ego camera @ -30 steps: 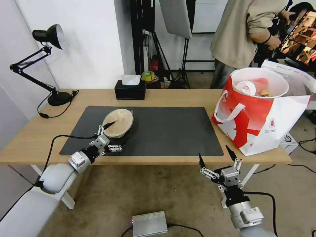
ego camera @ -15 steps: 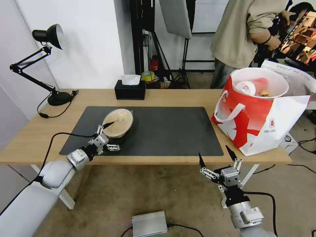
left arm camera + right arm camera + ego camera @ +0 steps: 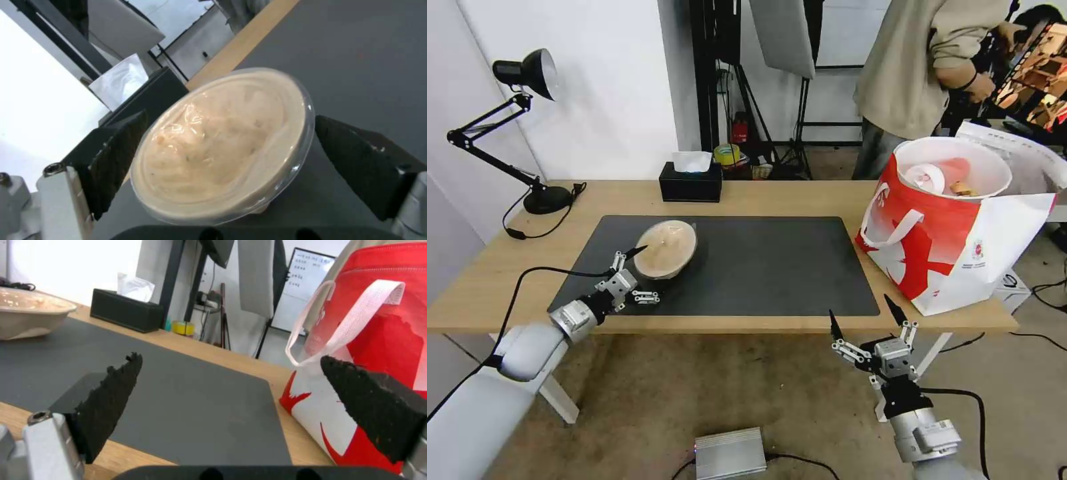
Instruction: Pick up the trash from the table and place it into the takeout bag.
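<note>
Right now your left pincer (image 3: 639, 275) sits spread wide at the near-left rim of the tan lidded bowl (image 3: 666, 249), one finger on each side of it in the left wrist view, neither pad pressing yet. The bowl rests on the black mat (image 3: 774, 267), well apart from the takeout bag (image 3: 954, 227) at the desk's right end.

Watch the lid: it looks like thin clear plastic, so a squeeze at the rim may pop it or let the bowl slip out tilted. The bowl also appears to lean a little, so a low pad could shove it along the mat instead of catching it. The bag's mouth is already crowded by a wide white bowl (image 3: 954, 167), leaving little space for another piece.

Your right pincer (image 3: 867, 323) hangs released just in front of the desk's (image 3: 487, 273) front edge, idle. A black tissue box (image 3: 691, 180) and a lamp (image 3: 527, 73) stand at the back; studio stands fill the room behind.
</note>
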Motion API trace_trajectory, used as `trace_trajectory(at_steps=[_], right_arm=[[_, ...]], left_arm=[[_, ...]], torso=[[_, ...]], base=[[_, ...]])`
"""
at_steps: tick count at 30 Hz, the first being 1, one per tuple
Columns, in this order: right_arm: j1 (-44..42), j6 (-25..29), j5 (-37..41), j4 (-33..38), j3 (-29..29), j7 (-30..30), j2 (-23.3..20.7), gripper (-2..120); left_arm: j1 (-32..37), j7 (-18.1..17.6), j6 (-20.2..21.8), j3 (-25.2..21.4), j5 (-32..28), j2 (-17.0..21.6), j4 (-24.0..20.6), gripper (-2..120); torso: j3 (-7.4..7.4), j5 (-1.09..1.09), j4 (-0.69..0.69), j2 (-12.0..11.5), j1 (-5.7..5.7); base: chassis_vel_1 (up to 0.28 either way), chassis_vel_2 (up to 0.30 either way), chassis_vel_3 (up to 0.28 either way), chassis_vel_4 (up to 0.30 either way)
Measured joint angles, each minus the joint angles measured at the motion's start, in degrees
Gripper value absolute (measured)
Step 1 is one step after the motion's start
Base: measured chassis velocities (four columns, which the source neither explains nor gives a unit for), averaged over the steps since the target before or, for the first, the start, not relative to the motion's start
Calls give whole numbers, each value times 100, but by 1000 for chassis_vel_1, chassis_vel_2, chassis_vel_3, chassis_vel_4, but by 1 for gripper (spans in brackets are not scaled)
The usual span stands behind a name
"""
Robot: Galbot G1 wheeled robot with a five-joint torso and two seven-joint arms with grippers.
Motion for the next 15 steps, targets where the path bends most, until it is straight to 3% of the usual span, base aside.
trace_trajectory(at_steps=[15], right_arm=[[0,0,0,0,0,0,0,100]], left_arm=[[-209,9,-19,115,106,-66,240,100]], torso=[[0,0,0,0,0]], base=[[0,0,0,0]])
